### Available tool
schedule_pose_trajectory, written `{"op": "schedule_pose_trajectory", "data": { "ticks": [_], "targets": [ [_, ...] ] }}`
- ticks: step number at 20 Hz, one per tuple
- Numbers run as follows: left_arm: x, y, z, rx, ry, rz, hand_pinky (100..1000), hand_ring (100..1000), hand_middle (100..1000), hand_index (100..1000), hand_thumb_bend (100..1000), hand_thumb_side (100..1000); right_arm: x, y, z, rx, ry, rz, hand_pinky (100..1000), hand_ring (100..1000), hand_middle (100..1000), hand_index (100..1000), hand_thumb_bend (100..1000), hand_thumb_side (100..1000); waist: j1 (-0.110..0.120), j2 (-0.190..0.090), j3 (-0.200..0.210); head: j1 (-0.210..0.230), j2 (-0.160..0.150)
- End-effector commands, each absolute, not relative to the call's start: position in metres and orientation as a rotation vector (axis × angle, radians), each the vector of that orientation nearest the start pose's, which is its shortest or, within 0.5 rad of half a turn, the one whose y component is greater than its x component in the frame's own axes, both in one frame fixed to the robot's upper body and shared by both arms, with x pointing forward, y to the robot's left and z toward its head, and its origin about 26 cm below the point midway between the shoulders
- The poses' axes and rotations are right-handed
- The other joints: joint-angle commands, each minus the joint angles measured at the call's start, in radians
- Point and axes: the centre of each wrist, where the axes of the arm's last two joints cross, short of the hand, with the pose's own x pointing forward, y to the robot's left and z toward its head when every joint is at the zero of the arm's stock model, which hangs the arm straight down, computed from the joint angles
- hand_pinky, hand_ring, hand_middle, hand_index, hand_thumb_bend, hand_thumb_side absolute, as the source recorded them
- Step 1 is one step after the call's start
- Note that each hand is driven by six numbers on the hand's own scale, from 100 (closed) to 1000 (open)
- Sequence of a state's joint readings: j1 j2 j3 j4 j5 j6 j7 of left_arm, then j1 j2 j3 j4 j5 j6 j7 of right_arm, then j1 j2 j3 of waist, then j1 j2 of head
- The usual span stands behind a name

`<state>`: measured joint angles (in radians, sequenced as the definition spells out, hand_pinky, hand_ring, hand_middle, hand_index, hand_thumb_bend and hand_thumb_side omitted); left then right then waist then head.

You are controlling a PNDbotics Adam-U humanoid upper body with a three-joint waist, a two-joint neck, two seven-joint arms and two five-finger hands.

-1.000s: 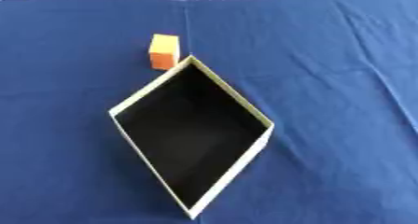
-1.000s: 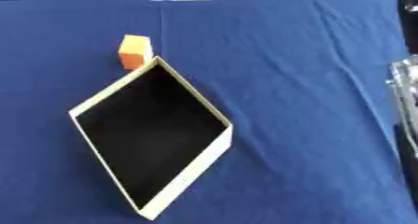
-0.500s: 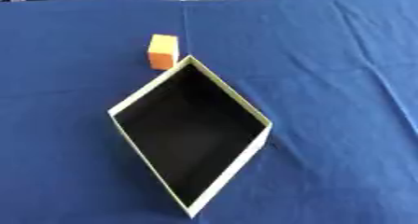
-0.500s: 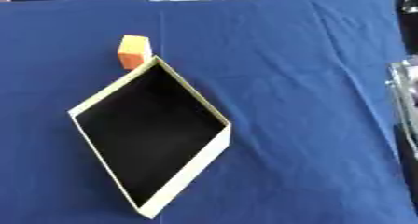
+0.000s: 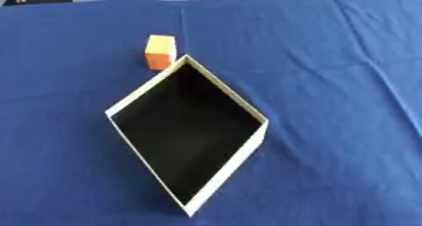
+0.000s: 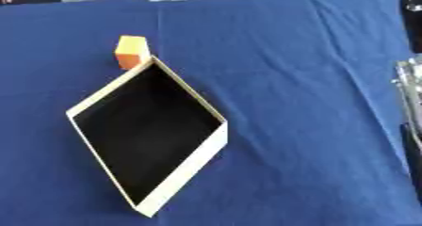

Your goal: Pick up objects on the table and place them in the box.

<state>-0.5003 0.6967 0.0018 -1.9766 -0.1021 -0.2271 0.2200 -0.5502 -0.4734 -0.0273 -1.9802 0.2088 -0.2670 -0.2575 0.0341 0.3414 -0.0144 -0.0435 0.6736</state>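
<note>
On the blue cloth (image 5: 329, 79), the small orange block (image 5: 160, 52) sits unmoved just beside the empty cream-walled cardboard box's (image 5: 233, 161) far corner; neither hand is near the block, so picking hasn't begun.

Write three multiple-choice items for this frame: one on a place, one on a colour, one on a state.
1. Where is the block relative to the box?
A. inside it
B. just outside its far corner
C. near its closest corner

2. What colour is the block?
A. orange
B. green
C. white

3. What is the box's state?
A. lidded
B. open and empty
C. tipped on its side

Key: 1 B, the block sits on the blue cloth by the far corner of the box; 2 A, its faces are orange; 3 B, only the dark inside shows.
</note>
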Motion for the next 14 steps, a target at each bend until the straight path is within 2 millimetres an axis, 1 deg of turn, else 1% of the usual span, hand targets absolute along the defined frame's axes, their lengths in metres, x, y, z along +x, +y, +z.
{"op": "schedule_pose_trajectory", "data": {
  "ticks": [1, 6, 10, 14],
  "targets": [
    [0.307, 0.292, 0.313, -0.888, 3.18, 0.984, 513, 511, 577, 738, 265, 689, 0.307, -0.263, 0.297, 0.631, 3.243, -0.464, 769, 780, 669, 768, 100, 802, -0.004, -0.025, -0.005, 0.003, 0.008],
    [0.322, 0.299, 0.339, -1.14, 3.023, 1.266, 525, 527, 592, 748, 268, 701, 0.307, -0.259, 0.297, 0.593, 3.25, -0.468, 769, 781, 668, 768, 100, 804, -0.011, -0.022, -0.023, 0.019, 0.006],
    [0.337, 0.3, 0.351, -1.215, 2.908, 1.45, 544, 557, 615, 764, 274, 708, 0.307, -0.257, 0.298, 0.576, 3.252, -0.481, 770, 781, 668, 768, 100, 805, -0.013, -0.021, -0.029, 0.024, 0.001],
    [0.357, 0.292, 0.356, -1.27, 2.806, 1.607, 552, 572, 625, 772, 279, 718, 0.307, -0.256, 0.298, 0.567, 3.254, -0.494, 770, 781, 667, 768, 100, 807, -0.014, -0.02, -0.029, 0.024, -0.005]
  ]
}}
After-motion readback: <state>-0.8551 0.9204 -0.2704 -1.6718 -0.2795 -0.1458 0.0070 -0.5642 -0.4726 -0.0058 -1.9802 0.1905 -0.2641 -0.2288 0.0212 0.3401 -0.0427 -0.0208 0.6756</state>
